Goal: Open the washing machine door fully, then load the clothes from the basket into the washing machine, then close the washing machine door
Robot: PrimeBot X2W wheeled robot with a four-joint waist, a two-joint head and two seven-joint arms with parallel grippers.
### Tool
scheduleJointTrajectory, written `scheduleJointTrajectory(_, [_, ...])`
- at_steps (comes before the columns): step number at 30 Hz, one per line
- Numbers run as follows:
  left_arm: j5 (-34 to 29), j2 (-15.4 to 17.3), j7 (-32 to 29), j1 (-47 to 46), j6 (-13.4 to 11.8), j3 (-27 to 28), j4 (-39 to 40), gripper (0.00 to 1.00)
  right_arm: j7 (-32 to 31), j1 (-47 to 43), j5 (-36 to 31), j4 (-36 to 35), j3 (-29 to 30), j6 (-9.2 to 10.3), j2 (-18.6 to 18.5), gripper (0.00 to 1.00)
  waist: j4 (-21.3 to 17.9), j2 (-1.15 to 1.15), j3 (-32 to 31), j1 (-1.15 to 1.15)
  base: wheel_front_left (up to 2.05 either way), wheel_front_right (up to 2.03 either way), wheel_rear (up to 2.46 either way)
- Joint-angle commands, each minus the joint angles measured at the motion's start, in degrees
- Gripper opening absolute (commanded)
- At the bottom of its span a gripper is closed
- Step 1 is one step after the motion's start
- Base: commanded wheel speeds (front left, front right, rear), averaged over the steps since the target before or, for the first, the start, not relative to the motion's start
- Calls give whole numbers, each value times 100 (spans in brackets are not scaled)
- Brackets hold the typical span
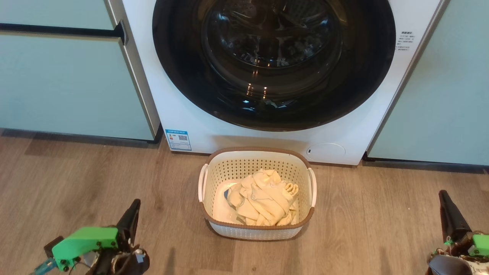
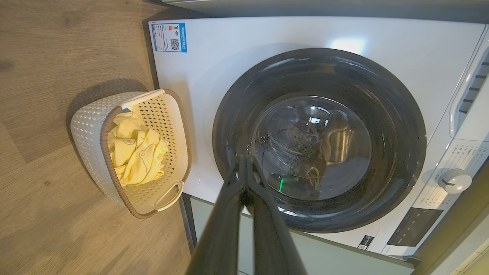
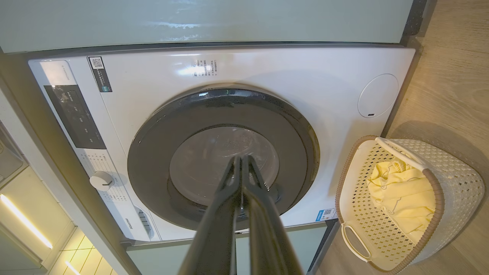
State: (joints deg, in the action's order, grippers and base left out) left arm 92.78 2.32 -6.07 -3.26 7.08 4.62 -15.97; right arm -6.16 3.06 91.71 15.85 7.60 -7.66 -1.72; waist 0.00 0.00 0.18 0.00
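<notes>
1. Head view: the door is sitting shut on the washer's front, straight ahead of the left gripper and right gripper.
2. Both are hanging well back from the washer, fingers clenched on nothing, neither looking nearer.
3. The basket is standing just before the washer, clothes lying inside.

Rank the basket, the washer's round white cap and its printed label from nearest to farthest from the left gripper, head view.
From the left gripper, at lower left:
1. basket, on the floor to its right.
2. round white cap, beyond the basket, low on the washer.
3. printed label, high on the washer's right edge.
</notes>
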Motion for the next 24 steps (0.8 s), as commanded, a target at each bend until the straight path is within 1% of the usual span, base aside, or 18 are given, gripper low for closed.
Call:
scheduleJointTrajectory(1, [-60,55,-41,-292,41,189,194,0,-31,312,47,-183,-110,17,-116,0,0,0,0,0,0,0,0])
scheduleJointTrajectory(3, [-60,55,-41,-292,41,189,194,0,-31,312,47,-183,-110,17,-116,0,0,0,0,0,0,0,0])
scheduleJointTrajectory(4, [0,0,0,0,0,0,0,100,0,0,0,0,0,0,0,100,0,0,0,0,0,0,0])
scheduleJointTrajectory(7, [2,-28,6,72,-6,-22,-207,100,4,-101,-5,204,-23,-1,39,100,0,0,0,0,0,0,0])
scheduleJointTrajectory(24, [-61,-14,229,-62,0,-271,-75,100,147,-61,-121,50,9,1,-57,100,-7,0,-2,0,0,0,0])
